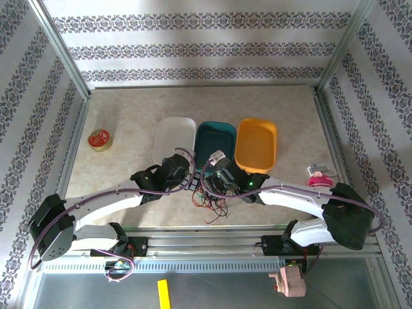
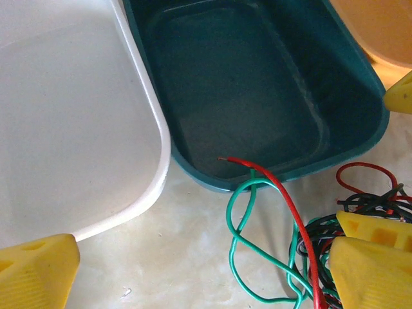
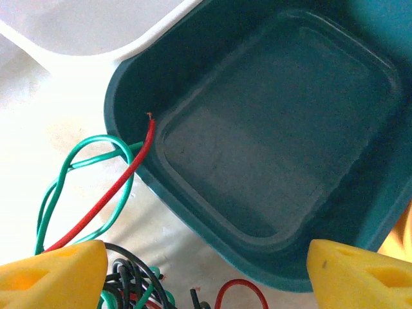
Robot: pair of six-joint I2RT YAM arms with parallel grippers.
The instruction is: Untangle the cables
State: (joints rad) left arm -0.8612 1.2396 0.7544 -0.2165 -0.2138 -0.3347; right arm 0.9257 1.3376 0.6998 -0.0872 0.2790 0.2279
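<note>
- The bundle of thin red, green and black cables [image 1: 211,205] sat on the beige marble-look table [image 1: 129,116], near the front edge, just in front of the middle tray and right between the two arms' wrists.
- The left gripper [image 2: 203,277] hung low over the table with its yellow fingers [image 2: 35,270] spread wide and nothing pinched. One finger was by the white tray's corner, and the other was right up against the knot of cables.
- The right gripper [image 3: 206,280] was also spread apart and holding nothing. The black and green part of the bundle lay beside its left finger [image 3: 55,277], with a red loop [image 3: 241,293] poking up between the fingers.
- One red cable [image 2: 283,206] ran out of the bundle, and its bare tip rested on the near rim of the dark teal plastic tray [image 1: 215,132].
- A green cable [image 2: 241,219] looped out beside the red one, reaching up to the same rim.
- The white plastic tray [image 1: 174,132] was to the left of the teal one, with the edges about touching, and the orange plastic tray [image 1: 256,145] was to the right.
- A small round tin with a red lid [image 1: 99,140] sat well off to the left.
- A little pink-and-grey object [image 1: 318,177] sat over by the right edge. Couldn't tell what it was.
</note>
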